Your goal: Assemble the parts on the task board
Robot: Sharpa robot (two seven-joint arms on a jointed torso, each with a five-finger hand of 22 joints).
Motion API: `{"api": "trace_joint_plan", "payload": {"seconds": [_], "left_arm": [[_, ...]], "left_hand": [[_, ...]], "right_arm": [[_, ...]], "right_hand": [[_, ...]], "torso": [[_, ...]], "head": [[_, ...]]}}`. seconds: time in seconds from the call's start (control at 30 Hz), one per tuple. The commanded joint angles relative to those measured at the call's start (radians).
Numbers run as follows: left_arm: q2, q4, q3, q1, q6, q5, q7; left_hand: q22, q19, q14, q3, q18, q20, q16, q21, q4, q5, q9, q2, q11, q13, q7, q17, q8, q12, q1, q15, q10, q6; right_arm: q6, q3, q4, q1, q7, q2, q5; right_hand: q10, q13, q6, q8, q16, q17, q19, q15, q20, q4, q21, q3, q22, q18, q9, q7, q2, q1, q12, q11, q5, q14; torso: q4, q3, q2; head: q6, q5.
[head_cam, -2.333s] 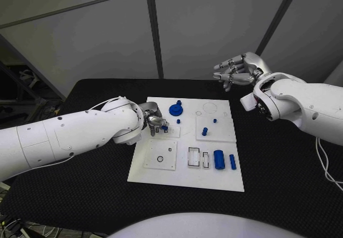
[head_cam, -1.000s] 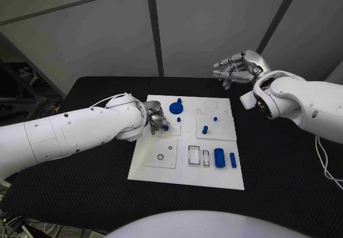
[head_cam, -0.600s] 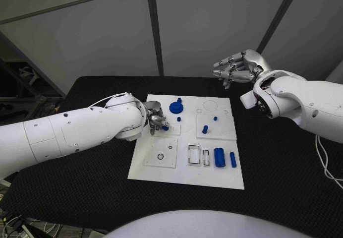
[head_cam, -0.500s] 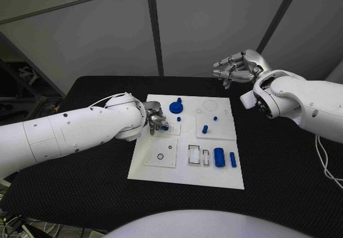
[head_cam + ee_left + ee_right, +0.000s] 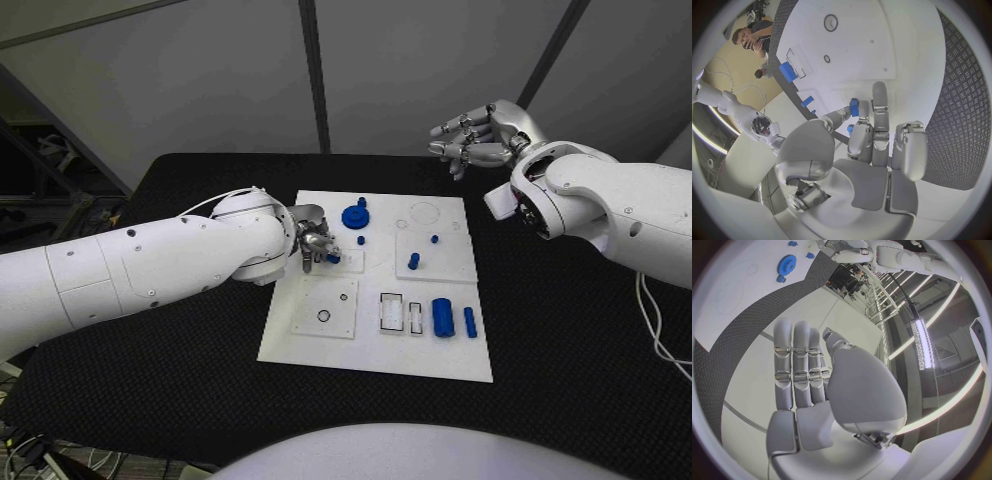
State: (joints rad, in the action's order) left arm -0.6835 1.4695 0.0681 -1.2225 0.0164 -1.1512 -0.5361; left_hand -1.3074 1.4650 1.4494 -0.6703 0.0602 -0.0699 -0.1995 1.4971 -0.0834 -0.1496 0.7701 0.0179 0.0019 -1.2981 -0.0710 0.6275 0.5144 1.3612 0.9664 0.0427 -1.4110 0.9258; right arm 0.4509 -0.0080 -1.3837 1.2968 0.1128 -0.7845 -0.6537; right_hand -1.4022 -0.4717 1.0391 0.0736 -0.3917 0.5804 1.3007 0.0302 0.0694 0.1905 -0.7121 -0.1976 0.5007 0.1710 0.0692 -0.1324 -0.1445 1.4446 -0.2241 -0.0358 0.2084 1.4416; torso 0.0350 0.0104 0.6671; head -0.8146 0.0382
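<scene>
Left hand (image 5: 316, 244) pinches a small blue plastic peg (image 5: 854, 107) at its fingertips, over the white task board (image 5: 375, 350) at about 10 o'clock. Peg looks light, rigid, slick: hold mid-length, keep it vertical. Right hand (image 5: 476, 138) empty, fingers apart, above the black desk (image 5: 173, 380) at 1 o'clock.

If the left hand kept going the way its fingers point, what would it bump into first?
The left hand pinches a small blue part just above the task board. Its fingers point down at the white plate, so it would probably press that part onto the board first; the exact gap is hard to judge.
</scene>
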Motion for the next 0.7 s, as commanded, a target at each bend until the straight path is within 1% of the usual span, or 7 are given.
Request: {"api": "trace_joint_plan", "payload": {"seconds": [0.03, 0.23, 0.37, 0.53, 0.6, 0.7], "left_arm": [[0.001, -0.002, 0.003, 0.003, -0.026, -0.004, -0.009], [0.004, -0.005, 0.003, 0.003, -0.028, -0.001, -0.009], [0.007, -0.008, 0.003, 0.003, -0.029, -0.001, -0.008], [0.011, -0.012, 0.003, 0.003, -0.031, 0.0, -0.008], [0.012, -0.013, 0.003, 0.003, -0.032, 0.001, -0.008], [0.014, -0.015, 0.003, 0.003, -0.033, 0.002, -0.008]], "left_hand": [[-0.151, 0.061, 0.004, -0.053, -0.036, 0.01, 0.006, 0.007, -0.063, -0.003, 0.001, -0.005, -0.005, 0.001, 0.007, 0.002, 0.004, -0.006, -0.007, 0.003, 0.001, 0.008], [-0.161, 0.065, 0.005, -0.005, -0.038, 0.013, 0.008, 0.012, -0.033, -0.002, -0.003, 0.008, -0.01, 0.005, 0.015, 0.006, 0.003, -0.009, -0.04, 0.006, 0.0, 0.024], [-0.165, 0.066, 0.006, 0.015, -0.039, 0.014, 0.009, 0.014, -0.018, -0.002, -0.006, 0.009, -0.012, 0.007, 0.017, 0.008, 0.001, -0.01, -0.055, 0.007, -0.001, 0.03], [-0.168, 0.068, 0.006, 0.027, -0.039, 0.015, 0.009, 0.016, -0.009, -0.002, -0.007, 0.009, -0.013, 0.01, 0.018, 0.009, 0.001, -0.012, -0.064, 0.008, -0.001, 0.037], [-0.169, 0.068, 0.006, 0.033, -0.04, 0.015, 0.01, 0.016, -0.006, -0.002, -0.007, 0.009, -0.015, -0.011, 0.021, 0.01, 0.004, 0.004, -0.067, 0.009, -0.013, 0.044], [-0.169, 0.068, 0.007, 0.037, -0.04, 0.016, 0.01, 0.016, -0.004, -0.002, -0.006, 0.009, -0.016, -0.019, 0.023, 0.01, 0.006, 0.011, -0.069, 0.009, -0.017, 0.05]], "right_arm": [[-0.007, 0.0, 0.0, 0.002, 0.004, 0.001, -0.002], [-0.007, 0.0, 0.0, 0.002, 0.002, 0.001, -0.002], [-0.007, 0.0, 0.001, 0.002, 0.002, 0.001, -0.002], [-0.007, 0.0, 0.0, 0.002, 0.001, 0.001, -0.002], [-0.008, 0.0, 0.0, 0.002, 0.001, 0.0, -0.002], [-0.008, 0.0, -0.001, 0.002, 0.001, 0.0, -0.002]], "right_hand": [[0.007, -0.001, -0.009, -0.004, -0.006, 0.001, -0.005, 0.0, 0.0, 0.004, -0.007, 0.0, 0.002, -0.003, -0.001, 0.0, 0.0, -0.012, -0.007, -0.003, 0.003, -0.007], [0.008, -0.003, -0.01, -0.004, -0.006, 0.002, -0.007, 0.0, 0.0, 0.005, -0.006, 0.001, 0.0, -0.002, -0.001, 0.0, 0.001, -0.013, -0.007, -0.003, 0.003, -0.007], [0.009, -0.004, -0.01, -0.004, -0.005, 0.003, -0.009, 0.0, 0.001, 0.007, -0.003, 0.002, -0.003, -0.002, -0.001, 0.0, 0.001, -0.014, -0.007, -0.003, 0.003, -0.008], [0.01, -0.005, -0.01, -0.004, -0.005, 0.004, -0.009, 0.0, 0.001, 0.007, -0.003, 0.002, -0.004, -0.001, -0.001, 0.0, 0.001, -0.015, -0.007, -0.003, 0.003, -0.008], [0.01, -0.005, -0.011, -0.004, -0.005, 0.004, -0.01, 0.0, 0.001, 0.008, -0.002, 0.003, -0.004, -0.001, -0.001, 0.0, 0.001, -0.015, -0.007, -0.003, 0.003, -0.009], [0.011, -0.006, -0.011, -0.004, -0.005, 0.005, -0.011, 0.0, 0.001, 0.008, -0.001, 0.003, -0.006, -0.001, -0.001, 0.0, 0.001, -0.016, -0.007, -0.003, 0.004, -0.009]], "torso": [[-0.0012, 0.001, 0.0], [-0.0004, 0.0004, 0.001], [-0.0001, 0.0005, 0.001], [-0.0006, 0.0004, 0.001], [-0.0004, 0.0002, 0.001], [0.0, -0.0001, 0.0]], "head": [[0.0, -0.001], [-0.001, -0.003], [-0.001, -0.004], [-0.003, -0.005], [-0.003, -0.005], [-0.004, -0.006]]}}
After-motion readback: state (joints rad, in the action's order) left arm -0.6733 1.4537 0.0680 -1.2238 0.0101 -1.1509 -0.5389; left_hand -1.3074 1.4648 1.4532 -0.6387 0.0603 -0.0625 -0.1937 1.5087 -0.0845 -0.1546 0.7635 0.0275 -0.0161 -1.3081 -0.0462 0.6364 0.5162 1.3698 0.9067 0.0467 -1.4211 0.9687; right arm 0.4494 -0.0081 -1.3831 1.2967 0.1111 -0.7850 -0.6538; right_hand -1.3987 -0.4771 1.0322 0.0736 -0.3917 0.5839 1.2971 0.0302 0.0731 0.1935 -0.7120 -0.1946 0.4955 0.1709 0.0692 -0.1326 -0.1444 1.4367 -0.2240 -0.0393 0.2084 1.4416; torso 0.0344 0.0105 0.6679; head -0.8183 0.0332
